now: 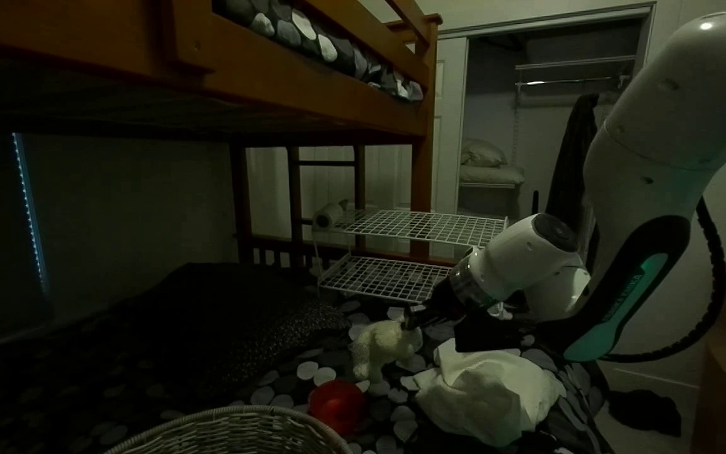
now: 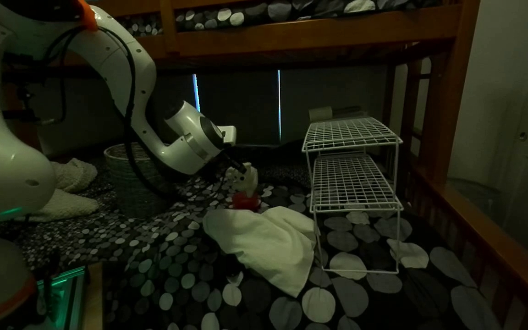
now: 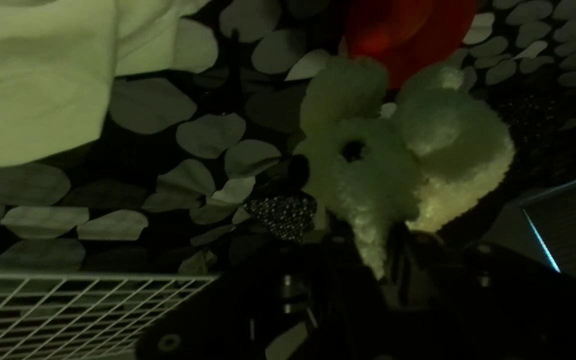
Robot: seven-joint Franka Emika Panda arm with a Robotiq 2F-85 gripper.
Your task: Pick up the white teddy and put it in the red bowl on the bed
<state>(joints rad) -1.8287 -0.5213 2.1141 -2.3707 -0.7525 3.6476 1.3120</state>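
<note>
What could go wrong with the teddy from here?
The gripper seems to pinch only a small part of the white teddy, so it might slip loose. In both exterior views the red bowl looks no wider than the teddy, which could catch its edge or topple out.
</note>
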